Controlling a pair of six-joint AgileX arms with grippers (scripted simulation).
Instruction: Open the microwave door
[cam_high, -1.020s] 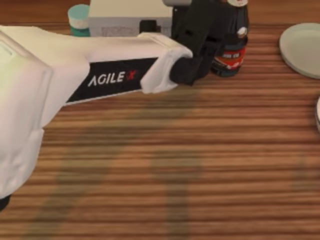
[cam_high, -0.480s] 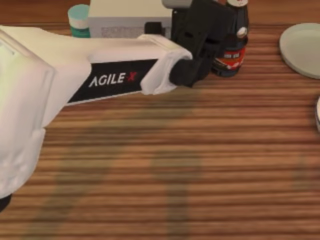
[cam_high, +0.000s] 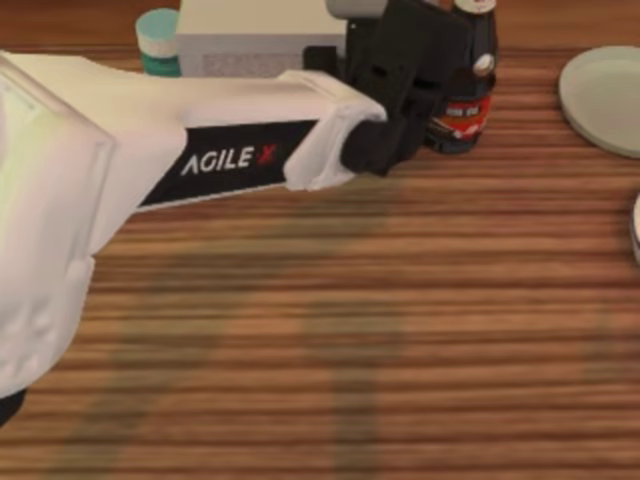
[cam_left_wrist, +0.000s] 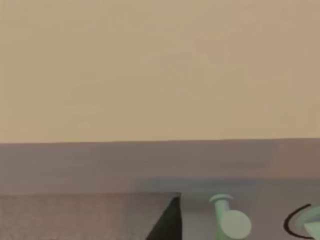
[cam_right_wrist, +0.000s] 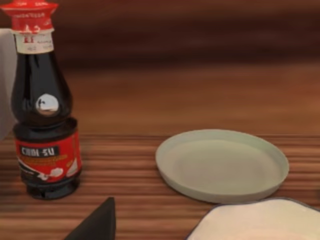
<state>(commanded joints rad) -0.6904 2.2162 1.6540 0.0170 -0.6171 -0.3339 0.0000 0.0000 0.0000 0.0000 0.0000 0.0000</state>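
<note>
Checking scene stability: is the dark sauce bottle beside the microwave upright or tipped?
Upright. The sauce bottle stands on its base on the table, red cap uppermost, beside the microwave.

A striped brown wooden table is seen. On it are set an off-white boxy microwave, a teal-and-white round tub, a dark red-labelled sauce bottle and a pale round plate.

Even bright light; soft arm shadows on table.
</note>
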